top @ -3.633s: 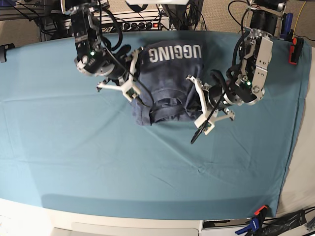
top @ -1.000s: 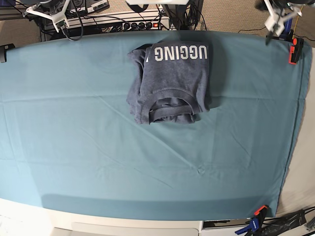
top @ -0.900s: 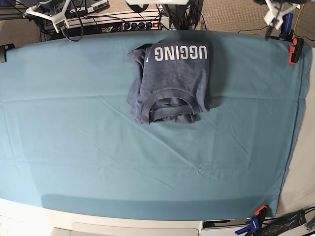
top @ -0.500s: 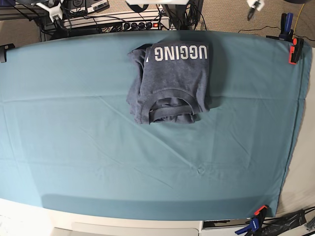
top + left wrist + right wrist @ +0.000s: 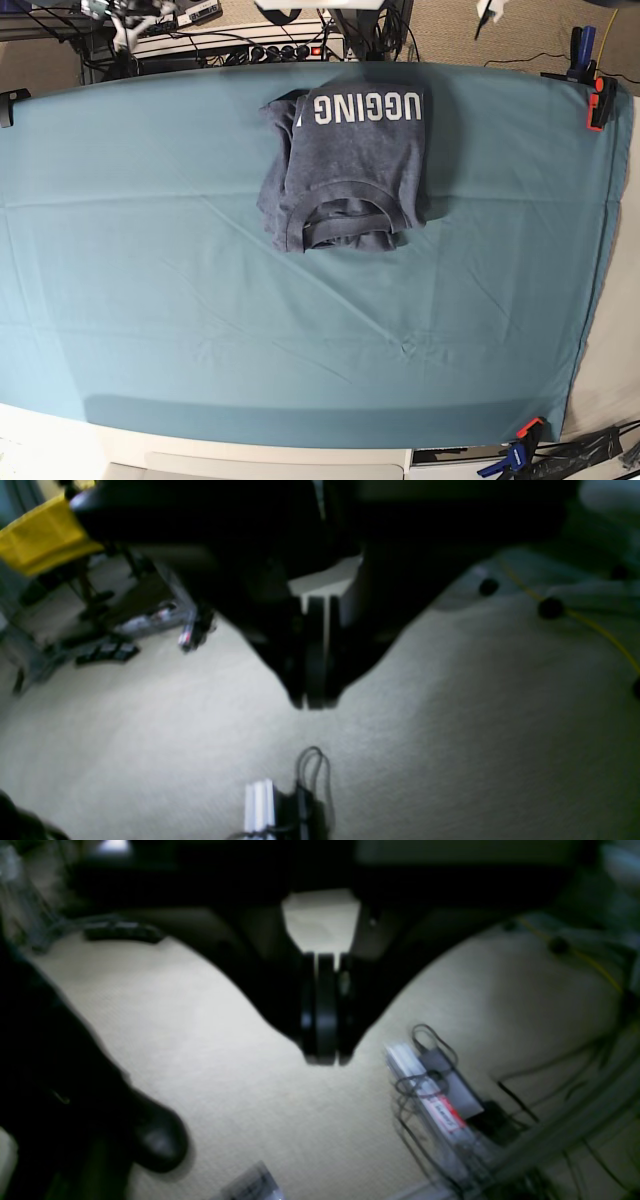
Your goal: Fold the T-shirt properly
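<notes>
The left gripper is hanging clenched on nothing, its jaws pressed flat together over pale carpet, and the right gripper is doing the same above a stretch of floor strewn with cables. In the base view only slivers of the two are showing at the far top edge, well away from the work.

Below and forward of both grippers, the teal table cloth is covering the whole table. On it, toward the far edge nearest the grippers and between them, the T-shirt is lying as a compact rectangle, lettering facing up at the far end and the ribbed collar at the near end. Its left side is bulging out a little, untidy rather than square.

The folding itself is looking finished, with both arms clear but still moving. If anything is remaining, it is calling for a gripper to come down and tuck that loose side edge in line.
</notes>
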Action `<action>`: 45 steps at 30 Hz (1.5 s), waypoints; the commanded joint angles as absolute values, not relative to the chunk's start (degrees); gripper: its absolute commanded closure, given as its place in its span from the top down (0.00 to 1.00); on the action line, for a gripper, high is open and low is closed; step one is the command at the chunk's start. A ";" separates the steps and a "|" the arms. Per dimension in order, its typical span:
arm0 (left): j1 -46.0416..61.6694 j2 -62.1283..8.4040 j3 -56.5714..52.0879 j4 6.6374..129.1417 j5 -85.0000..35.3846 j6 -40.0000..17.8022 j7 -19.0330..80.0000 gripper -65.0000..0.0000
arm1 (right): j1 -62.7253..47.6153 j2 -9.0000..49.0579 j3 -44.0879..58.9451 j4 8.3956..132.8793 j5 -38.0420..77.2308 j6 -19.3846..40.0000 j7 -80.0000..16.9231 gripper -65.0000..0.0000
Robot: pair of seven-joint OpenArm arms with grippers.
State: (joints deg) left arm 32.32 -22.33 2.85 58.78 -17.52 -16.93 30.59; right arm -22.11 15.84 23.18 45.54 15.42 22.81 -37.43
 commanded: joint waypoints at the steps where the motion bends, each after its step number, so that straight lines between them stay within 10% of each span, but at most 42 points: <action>1: 30.98 -22.52 3.31 55.66 -17.93 -17.34 29.32 0.00 | -20.93 16.08 23.31 42.83 14.92 23.14 -35.53 0.00; 13: 10.07 -13.43 4.01 16.12 -10.87 -5.26 6.07 0.00 | -5.65 11.03 23.31 14.81 -5.26 21.76 -10.48 0.00; 45: 3.60 0.93 3.95 15.00 -7.66 0.25 4.45 0.00 | 0.01 1.76 23.31 13.43 -8.23 15.38 -9.37 0.00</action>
State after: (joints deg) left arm 3.79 -0.01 3.95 14.87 -7.49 1.48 4.84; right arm -0.19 1.61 23.24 13.17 -8.34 14.92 -9.78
